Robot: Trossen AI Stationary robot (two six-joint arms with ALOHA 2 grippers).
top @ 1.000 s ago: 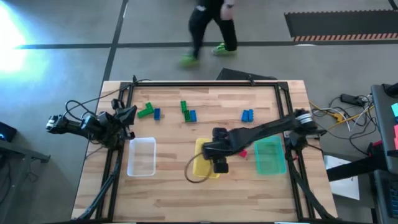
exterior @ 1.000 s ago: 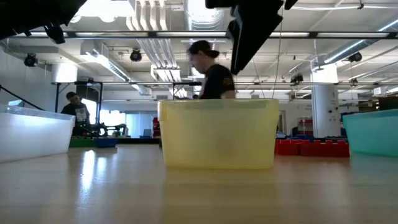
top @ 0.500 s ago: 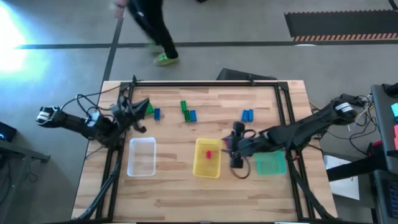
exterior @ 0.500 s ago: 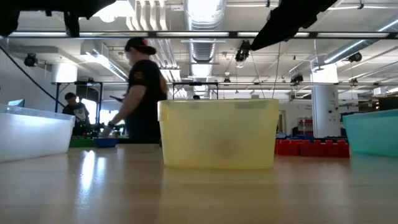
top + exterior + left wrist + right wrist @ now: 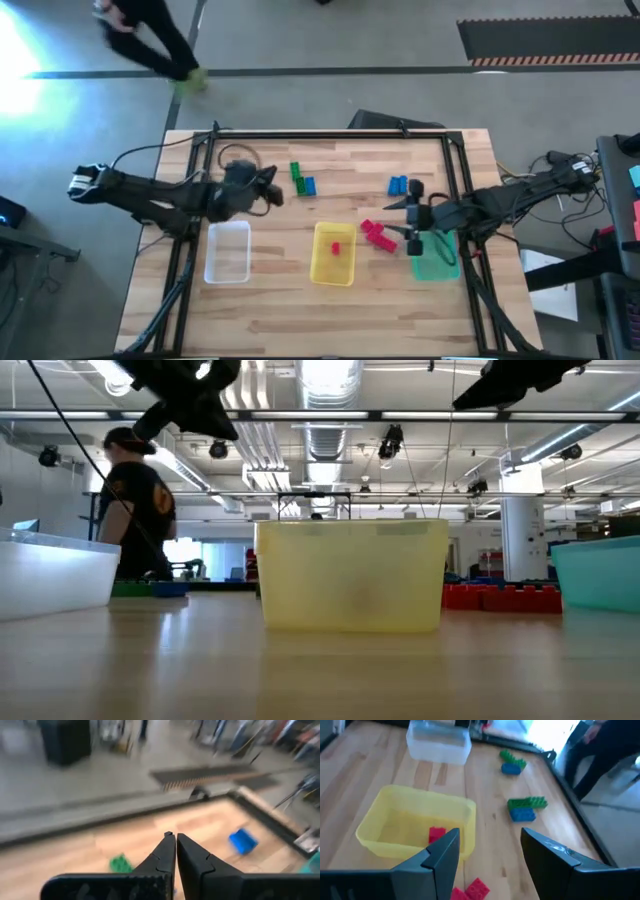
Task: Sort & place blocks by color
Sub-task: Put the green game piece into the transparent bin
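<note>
One red block (image 5: pixel 334 247) lies in the yellow tray (image 5: pixel 333 271); the clear tray (image 5: pixel 228 252) and teal tray (image 5: pixel 434 258) appear empty. More red blocks (image 5: pixel 377 234) lie on the wooden table (image 5: pixel 300 310) between the yellow and teal trays. A green-and-blue stack (image 5: pixel 301 179) sits near the far middle, a blue pair (image 5: pixel 398 185) to its right, and another green-and-blue pair (image 5: pixel 512 763) shows far off in the right wrist view.

Right gripper (image 5: pixel 413 238): jaws apart, empty, hovering over the teal tray's near-centre edge just beside the loose red blocks. Left gripper (image 5: pixel 270 192): fingers pressed together, holding nothing, above the table's far left, near the green-and-blue stack.

Step in hand (judgement): left arm reaches for the green-and-blue stack while the right arm draws back, up and away from the reds.
- Come straight down over one block, jaws straddling its short sides, so neighbours are not nudged.
- The stack's blocks lie touching; take the outermost one first.
- Lift clear of the tray walls before crossing; release low over the tray floor so the block does not bounce out.

Room and edges:
- Teal tray rim sits just under the right gripper; draw back clear of it.
- Open wood in front of all three trays; the arms are well apart.
- A person (image 5: pixel 135 510) stands beyond the table's far left corner, clear of it.
</note>
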